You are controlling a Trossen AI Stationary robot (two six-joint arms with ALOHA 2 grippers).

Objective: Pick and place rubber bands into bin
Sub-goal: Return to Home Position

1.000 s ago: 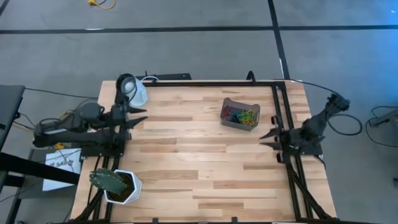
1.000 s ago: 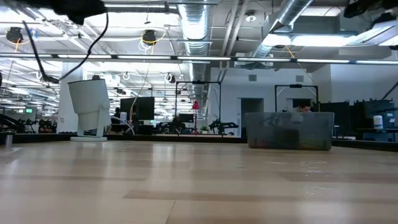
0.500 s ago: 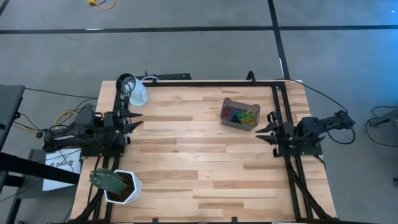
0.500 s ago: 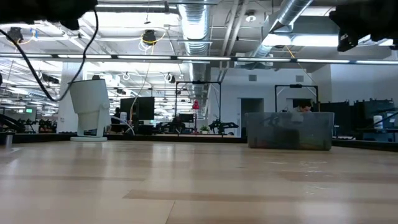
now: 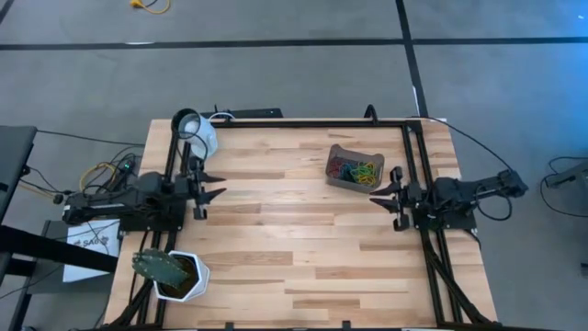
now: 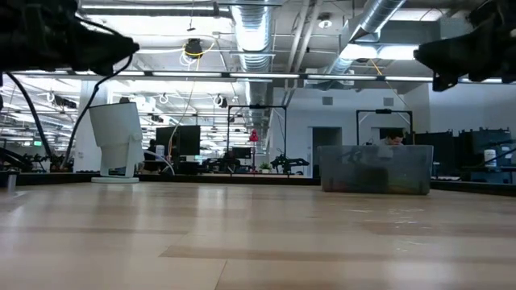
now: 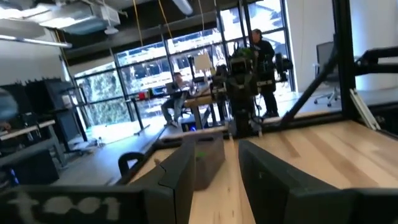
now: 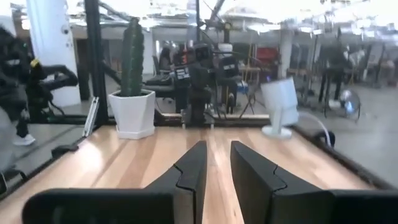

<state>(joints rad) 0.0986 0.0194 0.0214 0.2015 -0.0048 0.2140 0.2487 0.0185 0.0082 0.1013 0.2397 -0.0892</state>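
The small dark brown-grey rectangular bin (image 5: 332, 164), low-walled and open on top, sits on the right half of the pale wooden plank worktop (image 5: 294, 248). The thin floppy rubber bands (image 5: 358, 171) are heaped inside it in a tangle of green, yellow, red and blue, and I can't spot a loose one anywhere on the wood. The right claw (image 5: 383, 196) hangs just beside the bin's corner, not touching it, fingers parted with nothing between them; its wrist view shows the same bare gap over the boards. The left claw (image 5: 213, 184) is well apart on the other side of the worktop, near the white round lamp (image 5: 204, 138), also spread and empty. Going by that, I'd say the sorting is basically done and the step now is just parking both arms at home. To do that well, I'd keep the claws up off the wood and draw each arm straight back toward its own side. The right one needs the most care — the bin looks light, with smooth hard walls, so a clip from a finger would likely slide it or tip bands out, and those springy loops would snag on a fingertip. The left arm should steer clear of the lamp and of the white hexagonal pot (image 5: 198, 274) with its green cactus-like plant, plus the black metal frame (image 5: 312, 122) rails along the edges.
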